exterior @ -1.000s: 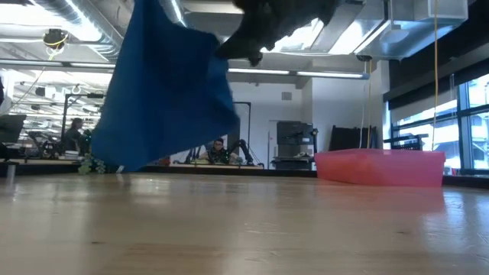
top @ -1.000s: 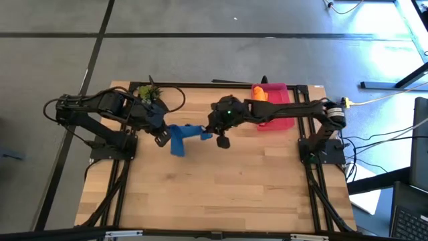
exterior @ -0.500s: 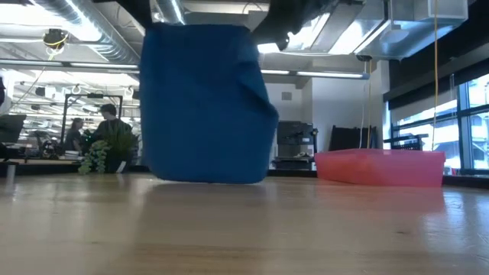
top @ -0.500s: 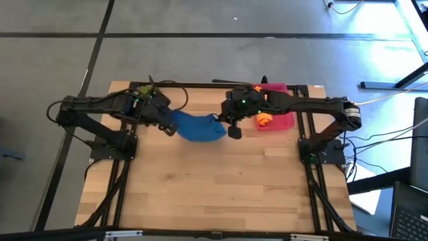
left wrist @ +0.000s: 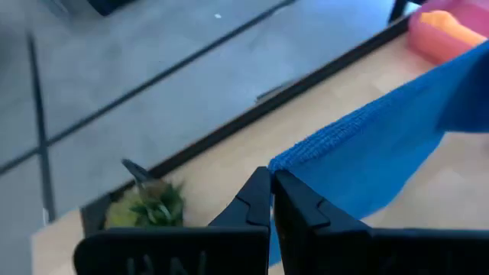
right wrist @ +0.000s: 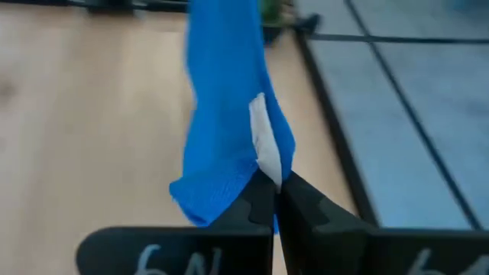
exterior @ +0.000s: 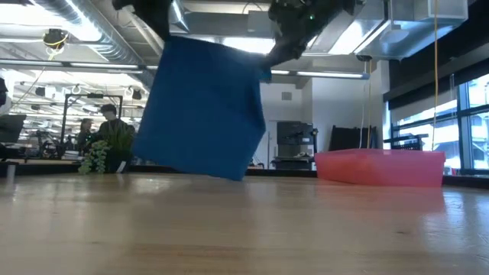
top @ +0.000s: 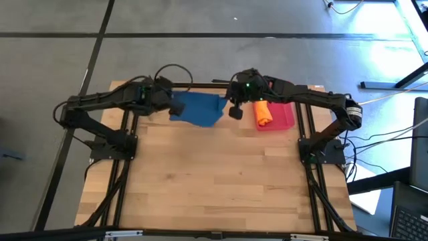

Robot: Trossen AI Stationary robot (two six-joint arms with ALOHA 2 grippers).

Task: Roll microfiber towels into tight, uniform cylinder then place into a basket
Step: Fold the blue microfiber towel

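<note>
High view: my left claw (top: 175, 107) and right claw (top: 233, 110) each pinch a corner of the blue towel (top: 198, 109), stretched above the surface (top: 214, 174); orange towel (top: 262, 113) lies rolled in basket (top: 286, 118).

Potted plant (exterior: 103, 151) half behind the hanging blue towel (exterior: 202, 107)

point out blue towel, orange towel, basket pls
blue towel (top: 198, 109), high view, middle of the cloth stretched between both grippers.
orange towel (top: 262, 113), high view, middle of the roll lying in the basket.
basket (exterior: 380, 169), low view, its pink front wall.
</note>
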